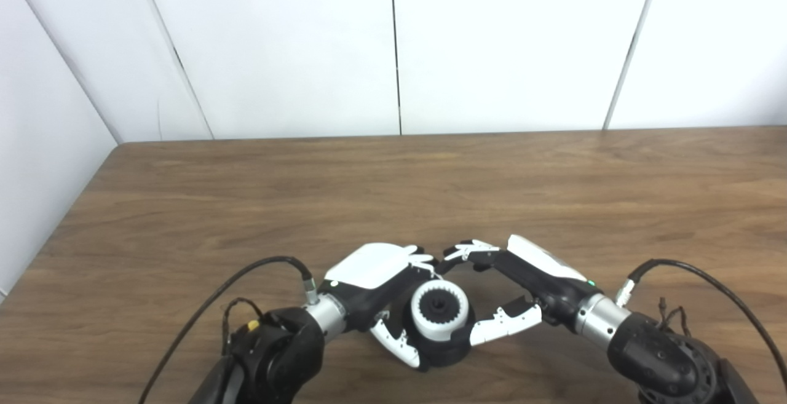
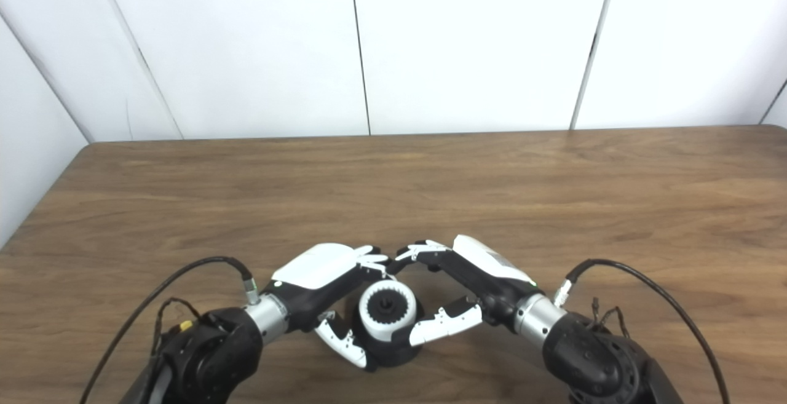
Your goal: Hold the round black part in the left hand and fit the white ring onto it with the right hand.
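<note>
The round black part point(image 1: 447, 353) stands near the table's front edge, between my two hands. The toothed white ring point(image 1: 439, 310) sits on top of it, with a black hub showing in its centre. My left hand point(image 1: 381, 281) is curled around the part from the left, thumb in front and fingers behind. My right hand point(image 1: 522, 287) comes in from the right with its fingers spread. Its thumb point(image 1: 501, 324) lies against the ring's right side, and its fingers point(image 1: 470, 250) stay apart behind the ring. The scene also shows in the right eye view, with the ring point(image 2: 387, 312) in the same place.
The wooden table point(image 1: 393, 195) stretches back to a white panelled wall. Its left edge runs along the white side wall. Black cables loop from both wrists near the front edge.
</note>
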{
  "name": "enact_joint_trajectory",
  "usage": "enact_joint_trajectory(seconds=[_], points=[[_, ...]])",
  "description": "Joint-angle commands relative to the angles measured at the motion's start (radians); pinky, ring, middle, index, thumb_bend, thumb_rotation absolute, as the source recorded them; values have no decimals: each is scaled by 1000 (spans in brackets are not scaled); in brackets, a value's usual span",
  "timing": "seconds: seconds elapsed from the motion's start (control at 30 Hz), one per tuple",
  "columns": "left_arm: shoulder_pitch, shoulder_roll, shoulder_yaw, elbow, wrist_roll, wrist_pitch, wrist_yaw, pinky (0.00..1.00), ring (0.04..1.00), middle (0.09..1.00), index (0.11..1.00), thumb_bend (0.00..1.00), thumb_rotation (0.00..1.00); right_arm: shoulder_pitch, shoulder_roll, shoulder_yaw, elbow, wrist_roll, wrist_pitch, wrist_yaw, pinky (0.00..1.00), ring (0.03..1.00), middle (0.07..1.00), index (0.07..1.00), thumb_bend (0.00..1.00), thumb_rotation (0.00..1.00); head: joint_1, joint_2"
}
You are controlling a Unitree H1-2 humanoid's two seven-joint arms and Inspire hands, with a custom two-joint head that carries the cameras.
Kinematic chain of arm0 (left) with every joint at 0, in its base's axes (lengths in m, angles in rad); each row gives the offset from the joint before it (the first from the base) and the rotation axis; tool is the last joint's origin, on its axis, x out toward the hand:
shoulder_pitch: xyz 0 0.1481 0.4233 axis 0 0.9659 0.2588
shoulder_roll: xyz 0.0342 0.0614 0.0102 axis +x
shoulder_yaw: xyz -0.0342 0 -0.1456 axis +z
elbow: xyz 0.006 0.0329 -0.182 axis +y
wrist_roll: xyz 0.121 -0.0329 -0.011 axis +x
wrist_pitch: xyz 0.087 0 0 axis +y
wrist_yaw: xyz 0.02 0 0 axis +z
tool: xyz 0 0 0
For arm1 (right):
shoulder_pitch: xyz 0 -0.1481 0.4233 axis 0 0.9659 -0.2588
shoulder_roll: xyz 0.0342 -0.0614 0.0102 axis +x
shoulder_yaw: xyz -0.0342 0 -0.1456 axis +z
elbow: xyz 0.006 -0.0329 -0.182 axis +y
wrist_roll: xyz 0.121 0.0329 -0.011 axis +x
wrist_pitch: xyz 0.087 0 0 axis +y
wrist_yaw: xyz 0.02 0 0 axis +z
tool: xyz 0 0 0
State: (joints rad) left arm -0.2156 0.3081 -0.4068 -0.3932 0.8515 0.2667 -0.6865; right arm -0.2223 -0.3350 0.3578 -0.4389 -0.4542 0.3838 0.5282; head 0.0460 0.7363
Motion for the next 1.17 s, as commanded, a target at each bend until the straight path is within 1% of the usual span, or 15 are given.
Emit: enact_joint_trajectory(seconds=[0.0, 0.07, 0.17, 0.23, 0.3, 0.43, 0.57, 0.73, 0.87, 0.93, 0.97, 1.0, 1.07, 1.1, 1.13], points=[[-24, 20, 31, -39, -5, 14, -3, 888, 997, 938, 767, 897, 254, -30, -6, -27, -19, 15, -18, -17, 836, 966, 899, 750, 1000, 562, 2, 2], [-25, 27, 43, -46, -11, 15, -9, 889, 997, 937, 780, 900, 253, -29, -7, -35, -16, 21, -21, -18, 834, 966, 899, 746, 1000, 563, 1, 3], [-24, 37, 65, -59, -19, 16, -17, 915, 1000, 937, 832, 892, 248, -27, -10, -49, -13, 24, -22, -21, 834, 965, 897, 739, 1000, 563, 1, 4], [-21, 38, 77, -67, -19, 22, -19, 909, 995, 932, 869, 901, 222, -26, -13, -55, -10, 24, -27, -24, 833, 962, 895, 739, 1000, 575, 0, 4], [-18, 41, 89, -74, -20, 30, -24, 902, 989, 929, 894, 903, 217, -23, -13, -64, -10, 26, -23, -27, 834, 960, 895, 745, 1000, 572, -1, 5], [-14, 53, 114, -91, -30, 60, -42, 874, 983, 937, 932, 912, 236, -16, -19, -85, -1, 28, -19, -37, 847, 955, 893, 769, 1000, 593, 2, 6], [-17, 71, 144, -100, -66, 89, -68, 852, 988, 958, 967, 951, 272, -8, -20, -115, 14, 44, -14, -48, 871, 956, 894, 785, 1000, 607, 1, 6], [-17, 92, 174, -91, -119, 102, -64, 833, 979, 966, 981, 999, 314, -3, -24, -137, 35, 48, -21, -67, 886, 950, 891, 788, 1000, 625, -1, 6], [-14, 96, 206, -86, -171, 144, -58, 842, 981, 975, 987, 1000, 338, 3, -19, -153, 44, 49, -15, -84, 876, 945, 889, 785, 1000, 618, -4, 6], [-11, 94, 225, -84, -202, 162, -52, 862, 986, 984, 994, 1000, 383, 7, -15, -158, 45, 48, -11, -93, 867, 939, 887, 782, 973, 601, -3, 5], [-1, 81, 248, -84, -226, 178, -37, 864, 984, 986, 994, 977, 474, 13, -8, -166, 46, 51, -9, -105, 865, 936, 887, 785, 945, 597, -4, 6], [11, 63, 276, -84, -245, 190, -24, 865, 984, 991, 996, 910, 579, 20, 2, -175, 45, 56, -4, -116, 871, 937, 894, 797, 922, 599, -3, 4], [29, 32, 319, -84, -274, 202, -5, 865, 986, 996, 999, 844, 687, 31, 17, -188, 45, 61, 5, -133, 874, 938, 904, 811, 900, 608, -3, 4], [40, 8, 345, -83, -306, 202, 18, 857, 983, 998, 1000, 796, 731, 38, 33, -201, 44, 72, 14, -144, 881, 941, 917, 824, 884, 614, 1, 5], [54, -24, 377, -80, -355, 192, 57, 852, 980, 999, 1000, 748, 747, 48, 53, -216, 43, 86, 24, -159, 891, 945, 929, 836, 865, 621, 1, 5]])
